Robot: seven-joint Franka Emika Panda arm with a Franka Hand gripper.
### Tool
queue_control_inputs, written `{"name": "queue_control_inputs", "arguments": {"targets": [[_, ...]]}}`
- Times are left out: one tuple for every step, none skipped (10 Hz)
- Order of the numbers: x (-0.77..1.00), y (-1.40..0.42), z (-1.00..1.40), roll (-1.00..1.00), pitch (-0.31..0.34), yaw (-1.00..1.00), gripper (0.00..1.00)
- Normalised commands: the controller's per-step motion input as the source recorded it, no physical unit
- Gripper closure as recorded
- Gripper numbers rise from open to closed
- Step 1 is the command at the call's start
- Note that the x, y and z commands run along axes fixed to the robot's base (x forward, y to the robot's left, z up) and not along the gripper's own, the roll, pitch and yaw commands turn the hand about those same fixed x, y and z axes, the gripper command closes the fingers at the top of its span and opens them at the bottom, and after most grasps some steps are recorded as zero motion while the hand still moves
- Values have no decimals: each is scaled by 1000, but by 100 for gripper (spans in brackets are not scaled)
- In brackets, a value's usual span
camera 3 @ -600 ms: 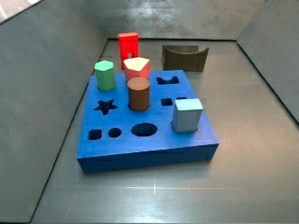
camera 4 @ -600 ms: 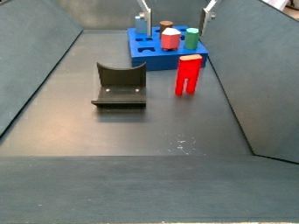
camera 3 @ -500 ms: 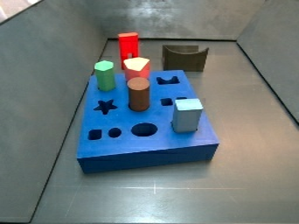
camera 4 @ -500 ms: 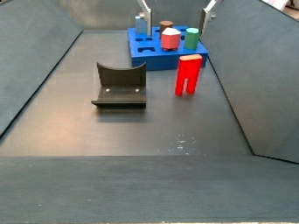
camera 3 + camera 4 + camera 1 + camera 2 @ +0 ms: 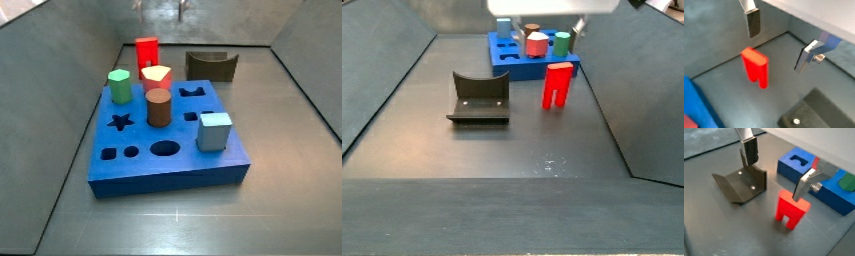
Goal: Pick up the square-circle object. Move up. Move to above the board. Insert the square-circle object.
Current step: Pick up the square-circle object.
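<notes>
Gripper (image 5: 774, 172) jaws open above one square-circle object (image 5: 792, 213), one board (image 5: 167, 140), approx. five pegs.

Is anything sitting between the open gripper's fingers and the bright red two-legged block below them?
Nothing: in both wrist views the open gripper hangs above the bright red two-legged block, jaws apart, with only bare grey floor in between.

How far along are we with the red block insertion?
Nothing is finished yet. The square-circle object stands upright on the floor beside the board, unheld. In hand: the gripper hangs open above it, fingers apart and clear of it. Left: descend, grasp, lift, move over the board, insert.
</notes>
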Motion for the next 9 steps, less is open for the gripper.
{"name": "queue_control_inputs", "arguments": {"targets": [[-111,-391,0,151,-99,494,0],[-166,-251,-174,171,-66,226,0],[-554,-297,-574,309,-176,294,0],[-246,-134,-729,249,-167,360,0],[-180,0,-851,199,-137,340,0],[-163,74,-803,217,-100,243,0],[-77,266,-694,194,0,137,0],[-63,126,-649,180,-1,97,0],[0,126,-463,67,-4,74,0]]}}
